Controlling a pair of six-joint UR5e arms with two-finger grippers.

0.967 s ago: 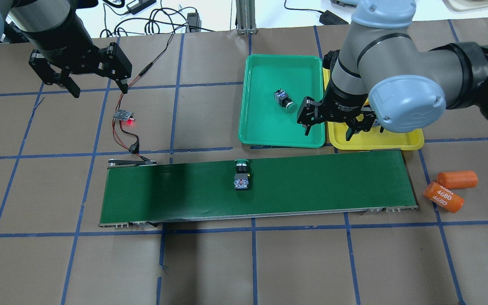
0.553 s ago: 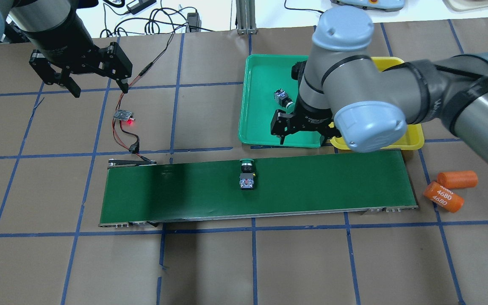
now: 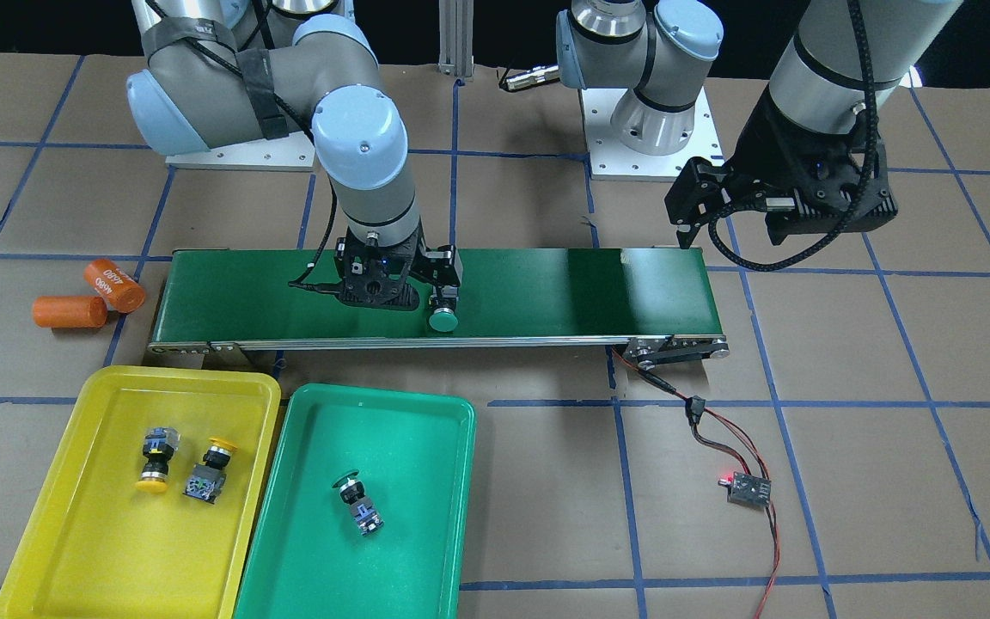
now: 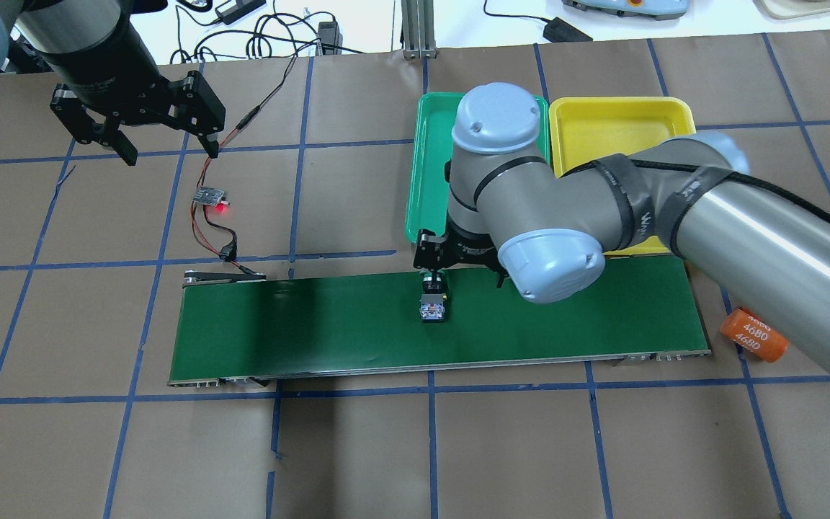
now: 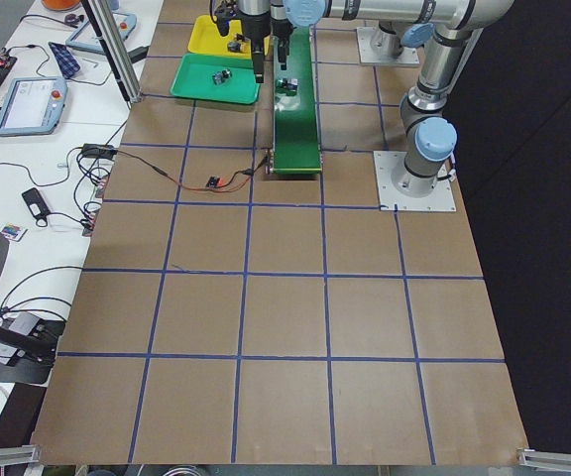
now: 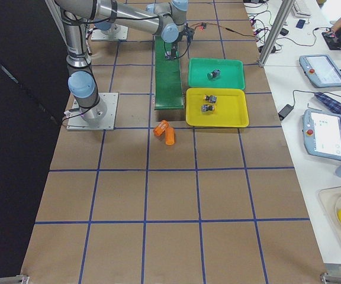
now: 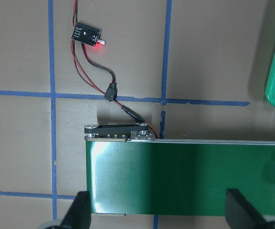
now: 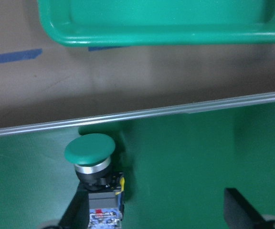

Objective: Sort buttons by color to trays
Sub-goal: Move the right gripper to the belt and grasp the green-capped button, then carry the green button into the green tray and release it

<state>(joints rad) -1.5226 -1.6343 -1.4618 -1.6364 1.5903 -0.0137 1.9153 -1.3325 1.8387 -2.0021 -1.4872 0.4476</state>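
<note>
Hovering with right two-finger gripper (image 8: 159, 210), jaws apart, over green mushroom-capped push-button (image 8: 89, 149) lying on long dark-green conveyor belt (image 4: 300, 324), presumably for pickup and transfer to green plastic tray (image 3: 409, 533). Holding left two-finger gripper (image 4: 168, 151) spread and empty, well clear, likely to avoid obstruction.

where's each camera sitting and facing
Front-facing: across the table, facing the robot; both arms.
Overhead: behind the robot, down onto the conveyor belt; both arms.
Exterior left: table's left end, looking along it; both arms.
Exterior right: opposite end; both arms.
Left wrist: above the belt's end; left gripper fingertips.
Right wrist: over the green button; right gripper fingertips.
Shared: overhead and right wrist show that button.
</note>
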